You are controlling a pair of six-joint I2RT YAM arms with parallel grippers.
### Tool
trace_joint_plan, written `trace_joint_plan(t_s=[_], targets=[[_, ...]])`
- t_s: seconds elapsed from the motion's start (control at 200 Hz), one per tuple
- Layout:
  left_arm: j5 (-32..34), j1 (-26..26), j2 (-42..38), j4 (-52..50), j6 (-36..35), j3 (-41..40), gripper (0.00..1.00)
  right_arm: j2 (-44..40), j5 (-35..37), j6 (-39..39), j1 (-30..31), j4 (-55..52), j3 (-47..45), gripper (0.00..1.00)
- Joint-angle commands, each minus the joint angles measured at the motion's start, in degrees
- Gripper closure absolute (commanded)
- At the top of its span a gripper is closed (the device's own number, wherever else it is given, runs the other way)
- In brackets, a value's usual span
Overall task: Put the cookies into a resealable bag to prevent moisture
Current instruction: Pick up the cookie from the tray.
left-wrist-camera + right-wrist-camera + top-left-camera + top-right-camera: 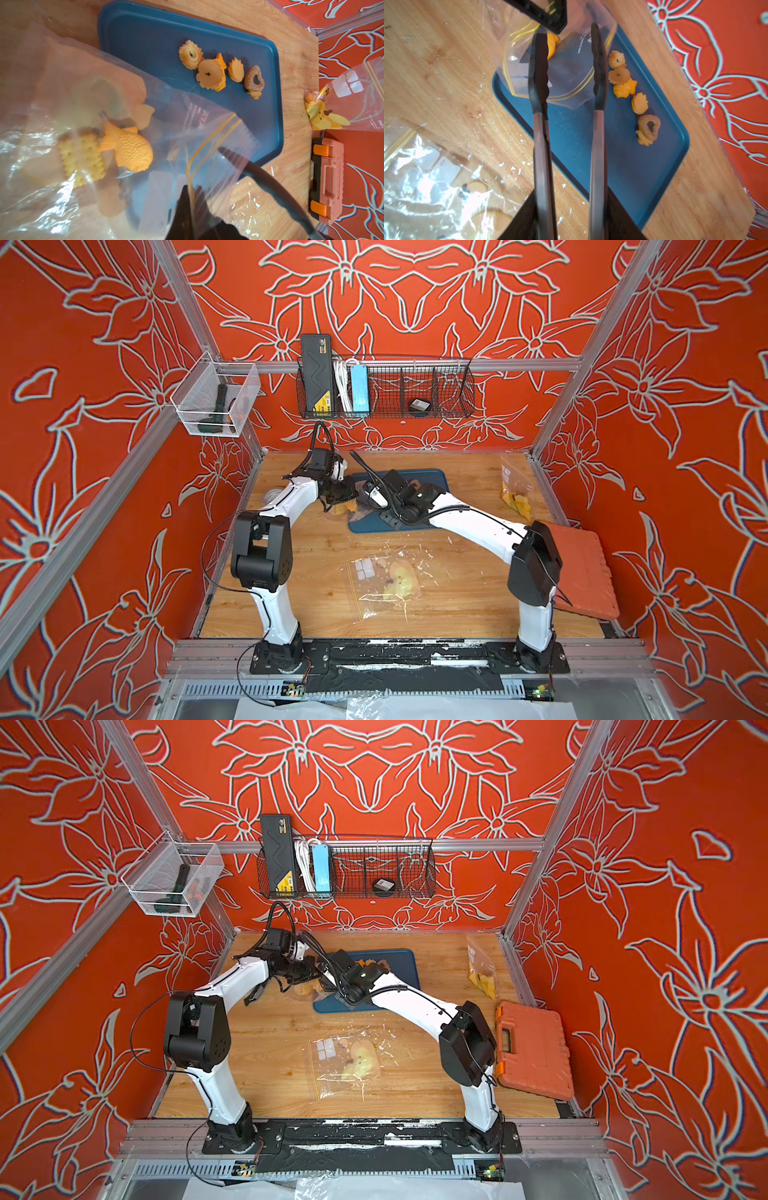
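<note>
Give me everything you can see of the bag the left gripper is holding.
The bag is clear, crinkled plastic with a double yellow zip line at its mouth. The left gripper is shut on the rim, holding the mouth open over an edge of the blue tray. Inside lie a fish cookie and a square biscuit. Tips of the tongs reach its mouth.

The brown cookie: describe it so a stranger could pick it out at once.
Find the blue tray; a row of cookies lies along one long edge. The brown cookie sits at the row's end farthest from the bag overlapping the tray. It alone is brown, with a heart-shaped hole; its neighbours are orange or yellow.
</note>
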State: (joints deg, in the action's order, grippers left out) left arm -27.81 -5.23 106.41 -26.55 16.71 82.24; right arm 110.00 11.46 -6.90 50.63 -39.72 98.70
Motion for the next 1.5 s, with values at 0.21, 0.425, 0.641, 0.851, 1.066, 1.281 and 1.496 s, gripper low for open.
trace_joint_plan(t_s=[0.21, 0.425, 0.641, 0.851, 1.066, 1.281, 1.496], targets=[[0.6, 0.2, 1.9, -2.0, -0.5, 1.6, 1.00, -16.9, 1.8, 6.2, -0.3, 11.3, -19.8, 0.52], [1.0, 0.2, 1.7, -2.1, -0.6, 1.5, 1.00, -23.9, 4.4, 14.4, -5.1, 13.1, -27.0, 0.52], [0.7, 0.2, 1.8, -2.1, -0.6, 1.6, 1.00, -15.7, -3.7, 20.2, -16.7, 5.8, -22.7, 0.53], [0.5, 0.2, 1.9, -2.1, -0.6, 1.8, 1.00, -8.2, -7.7, 20.6, -19.4, 4.5, -17.8, 0.50], [0.3, 0.2, 2.1, -2.2, -0.6, 2.0, 1.00, -2.8, -8.5, 20.1, -20.1, 3.7, -12.9, 0.44], [0.2, 0.2, 2.2, -2.2, -0.6, 2.0, 1.00, 2.9, -7.3, 18.5, -20.5, 1.0, -6.3, 0.45], [0.0, 0.2, 2.1, -2.2, -0.7, 2.0, 1.00, 3.9, -7.9, 17.8, -20.7, 0.9, -4.4, 0.59]])
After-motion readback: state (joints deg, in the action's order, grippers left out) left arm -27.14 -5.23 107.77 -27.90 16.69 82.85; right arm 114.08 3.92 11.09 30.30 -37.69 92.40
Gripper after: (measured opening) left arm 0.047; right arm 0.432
